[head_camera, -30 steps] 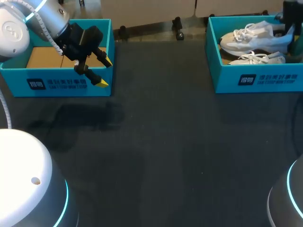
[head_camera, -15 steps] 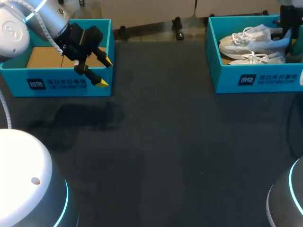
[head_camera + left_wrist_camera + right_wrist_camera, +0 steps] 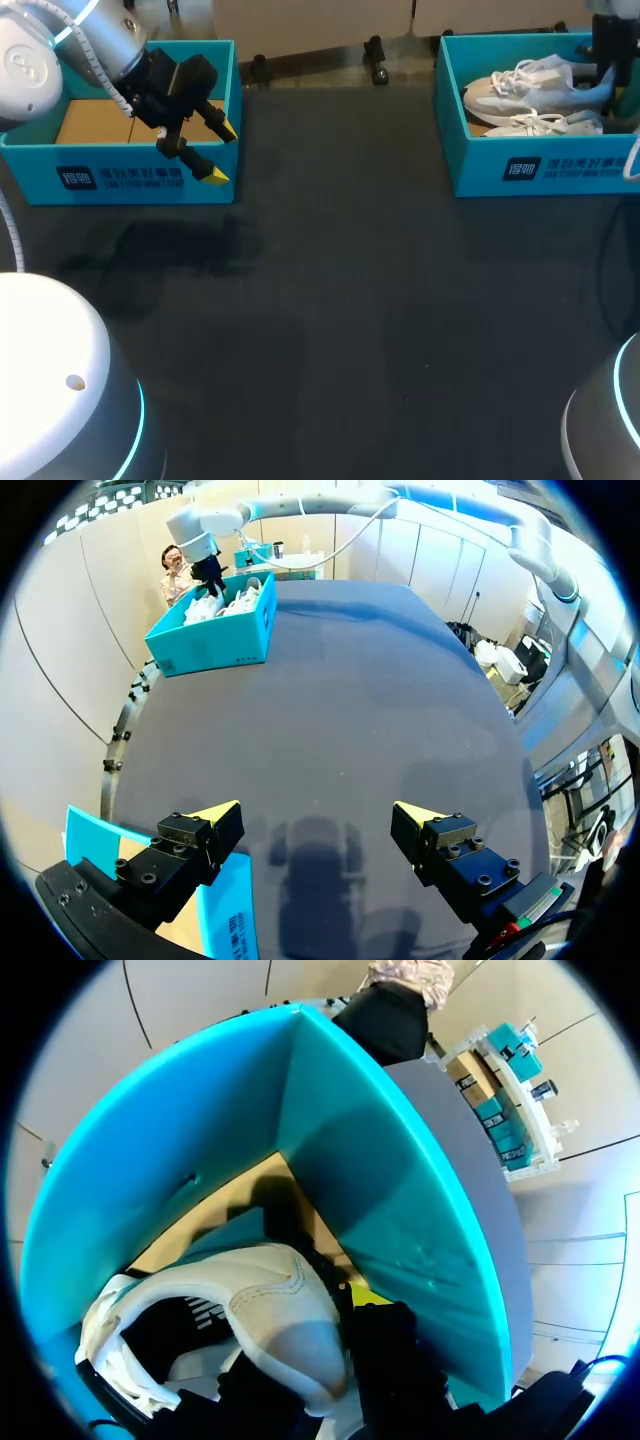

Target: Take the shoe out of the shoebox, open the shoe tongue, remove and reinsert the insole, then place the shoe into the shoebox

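The sneaker is white, with loose white laces over the tongue and a pale, thick sole. It lies on its side toward the back of the teal shoebox at the far right of the dark tabletop, toe toward the middle of the tabletop and heel toward the right arm. From the right wrist, the sneaker shows a smooth stitched white heel and a dark lining inside its opening. The right claw holds that heel, with a black finger pressed against it on either side and one yellow tip just showing beside it. The heel sits close to a corner of the shoebox, whose tall teal walls rise around the claw, and a patch of tan cardboard floor shows past it. A second sneaker, also white and laced, lies in the same box just in front of the first, between it and the front wall and touching or nearly touching it. Well apart, at the far left of the tabletop, stands another teal shoebox with a bare cardboard floor. The left claw hangs over its front right corner. In the left wrist view that claw is spread wide with nothing between its yellow tips, and the box with the sneakers shows far ahead across the tabletop.
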You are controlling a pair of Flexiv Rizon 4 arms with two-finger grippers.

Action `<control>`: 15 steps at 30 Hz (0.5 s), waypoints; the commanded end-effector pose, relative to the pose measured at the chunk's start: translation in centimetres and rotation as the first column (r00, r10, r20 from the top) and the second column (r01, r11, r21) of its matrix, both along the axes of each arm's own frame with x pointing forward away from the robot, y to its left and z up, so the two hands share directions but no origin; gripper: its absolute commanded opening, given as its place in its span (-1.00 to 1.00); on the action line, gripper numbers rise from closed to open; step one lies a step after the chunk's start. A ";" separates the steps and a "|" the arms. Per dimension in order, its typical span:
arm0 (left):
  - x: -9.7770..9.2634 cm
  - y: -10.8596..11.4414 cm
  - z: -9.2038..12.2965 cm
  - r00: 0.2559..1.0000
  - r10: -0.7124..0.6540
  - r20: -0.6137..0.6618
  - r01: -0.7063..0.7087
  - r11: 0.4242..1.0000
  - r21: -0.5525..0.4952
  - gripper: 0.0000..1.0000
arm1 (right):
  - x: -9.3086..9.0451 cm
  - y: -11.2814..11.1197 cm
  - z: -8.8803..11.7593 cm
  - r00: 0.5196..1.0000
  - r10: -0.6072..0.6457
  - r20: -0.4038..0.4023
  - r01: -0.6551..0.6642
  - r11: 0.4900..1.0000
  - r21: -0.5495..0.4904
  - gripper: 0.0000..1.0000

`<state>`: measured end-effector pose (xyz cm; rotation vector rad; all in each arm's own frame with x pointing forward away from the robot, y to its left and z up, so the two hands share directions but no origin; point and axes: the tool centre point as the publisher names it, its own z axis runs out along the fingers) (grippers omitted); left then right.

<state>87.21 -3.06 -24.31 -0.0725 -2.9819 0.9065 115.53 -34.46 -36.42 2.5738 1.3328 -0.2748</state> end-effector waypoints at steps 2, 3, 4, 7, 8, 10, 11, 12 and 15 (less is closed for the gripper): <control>0.0 0.0 0.0 1.000 -0.001 -0.002 0.001 1.000 0.003 1.00 | 0.8 0.0 0.1 1.000 -0.006 -0.010 0.006 1.000 -0.003 -0.43; 0.0 0.0 0.0 1.000 -0.001 -0.002 0.001 1.000 0.003 1.00 | 0.8 0.0 0.2 1.000 -0.006 -0.009 0.006 1.000 -0.004 -0.38; 0.0 0.0 0.0 1.000 -0.001 -0.002 0.001 1.000 0.003 1.00 | 0.8 0.0 0.2 1.000 -0.006 -0.008 0.006 1.000 -0.006 -0.36; 0.0 0.0 0.0 1.000 -0.001 -0.002 0.001 1.000 0.003 1.00 | 0.6 0.1 0.5 1.000 -0.008 -0.007 0.008 1.000 -0.009 -0.34; 0.0 0.0 0.0 1.000 -0.001 -0.002 0.001 1.000 0.003 1.00 | 0.5 0.1 0.7 1.000 -0.009 -0.007 0.009 1.000 -0.010 -0.34; 0.0 0.0 0.0 1.000 -0.001 -0.002 0.001 1.000 0.003 1.00 | 0.3 0.2 1.0 1.000 -0.011 -0.005 0.011 1.000 -0.014 -0.31; 0.0 0.0 0.0 1.000 -0.001 -0.002 0.001 1.000 0.003 1.00 | 0.2 0.3 1.4 1.000 -0.012 -0.001 0.012 1.000 -0.016 -0.29; 0.0 0.0 0.0 1.000 -0.001 -0.002 0.001 1.000 0.003 1.00 | 0.1 0.4 1.7 1.000 -0.013 0.003 0.013 1.000 -0.018 -0.26; 0.0 0.0 0.0 1.000 -0.001 -0.002 0.001 1.000 0.003 1.00 | -0.1 0.6 2.2 1.000 -0.013 0.010 0.013 1.000 -0.023 -0.23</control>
